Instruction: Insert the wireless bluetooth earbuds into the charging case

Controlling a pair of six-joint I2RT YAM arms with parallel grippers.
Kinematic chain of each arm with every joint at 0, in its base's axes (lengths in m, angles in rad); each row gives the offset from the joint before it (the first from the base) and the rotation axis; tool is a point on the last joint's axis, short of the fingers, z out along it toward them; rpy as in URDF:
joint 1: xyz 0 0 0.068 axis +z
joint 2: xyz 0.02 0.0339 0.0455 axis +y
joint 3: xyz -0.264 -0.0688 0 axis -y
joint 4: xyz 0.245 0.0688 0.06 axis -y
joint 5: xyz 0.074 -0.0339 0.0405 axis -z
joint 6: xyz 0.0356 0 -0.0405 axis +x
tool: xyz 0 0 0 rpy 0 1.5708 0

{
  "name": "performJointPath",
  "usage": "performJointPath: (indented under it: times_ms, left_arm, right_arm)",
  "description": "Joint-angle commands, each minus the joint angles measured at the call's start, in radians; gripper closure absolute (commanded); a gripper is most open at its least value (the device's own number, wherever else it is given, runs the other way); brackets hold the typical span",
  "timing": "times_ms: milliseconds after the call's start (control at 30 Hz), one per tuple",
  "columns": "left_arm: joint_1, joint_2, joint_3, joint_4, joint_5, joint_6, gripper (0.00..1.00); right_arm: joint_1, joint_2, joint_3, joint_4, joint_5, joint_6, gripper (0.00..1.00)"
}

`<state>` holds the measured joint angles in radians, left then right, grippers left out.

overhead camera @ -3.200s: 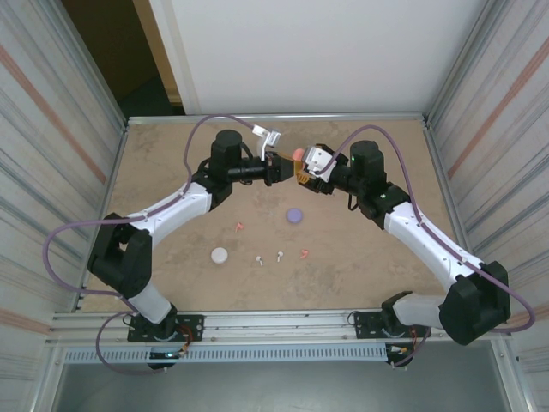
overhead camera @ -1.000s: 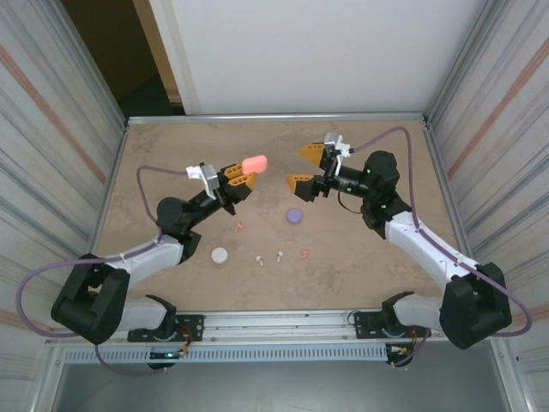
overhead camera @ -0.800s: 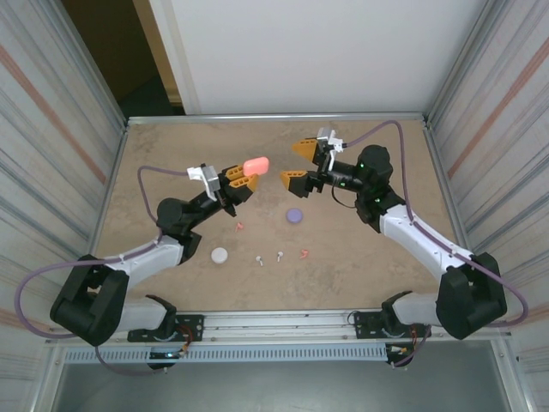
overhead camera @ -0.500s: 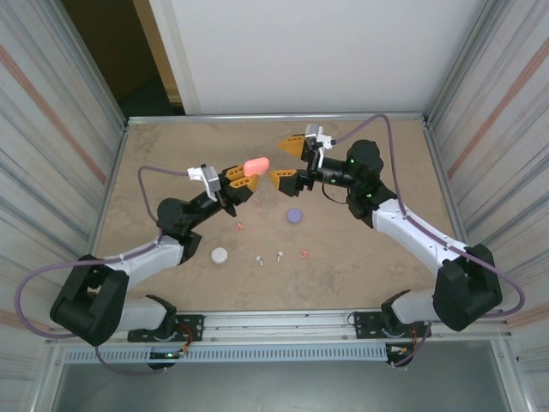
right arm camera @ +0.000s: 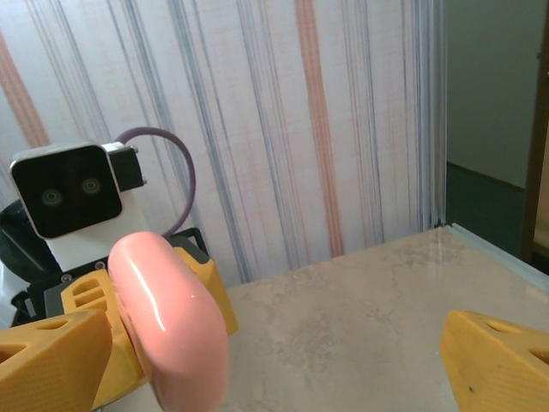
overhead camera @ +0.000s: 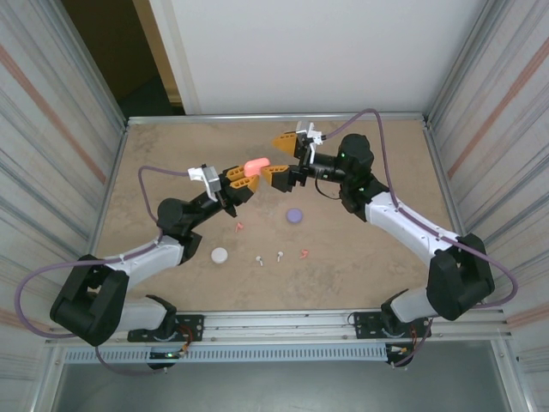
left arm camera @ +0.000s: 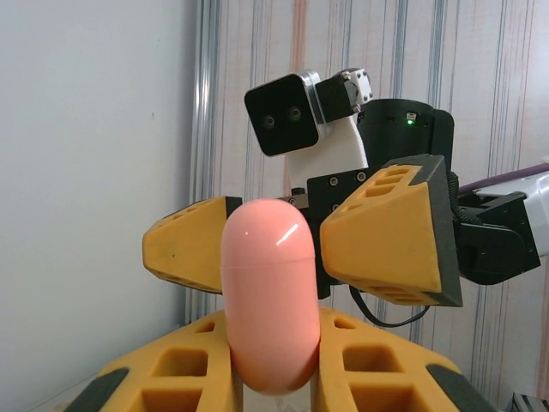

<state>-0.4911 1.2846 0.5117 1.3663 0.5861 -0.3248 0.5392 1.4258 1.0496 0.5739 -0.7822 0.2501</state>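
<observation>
Right gripper (overhead camera: 279, 155) wide open, mouth facing 9 o'clock at the free end of the glossy coral-pink capsule-shaped charging case (overhead camera: 256, 163), long axis toward 2 o'clock, clamped airborne by left gripper (overhead camera: 243, 178); tiny stemmed plastic earbuds (overhead camera: 279, 256) lie at 6 o'clock on the tan tabletop (overhead camera: 386, 275).

Beige table (overhead camera: 171, 154) (striped side walls (overhead camera: 51, 129))

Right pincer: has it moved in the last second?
Yes: right pincer went left, from right of the purple case to its left, nearing the pink case.
</observation>
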Motion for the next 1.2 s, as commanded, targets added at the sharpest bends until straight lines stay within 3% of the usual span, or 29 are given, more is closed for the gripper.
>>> performJointPath:
  times_ms: [0,1167]
  left_arm:
    - [-0.004,-0.011,0.013,0.048,0.024,0.022,1.0]
    - [-0.007,-0.028,0.011,0.048,0.038,0.029,1.0]
  right_arm:
    - [0.006,0.014,0.037,-0.009,0.01,-0.027,0.04]
    - [-0.016,0.062,0.12,-0.078,0.053,-0.059,0.07]
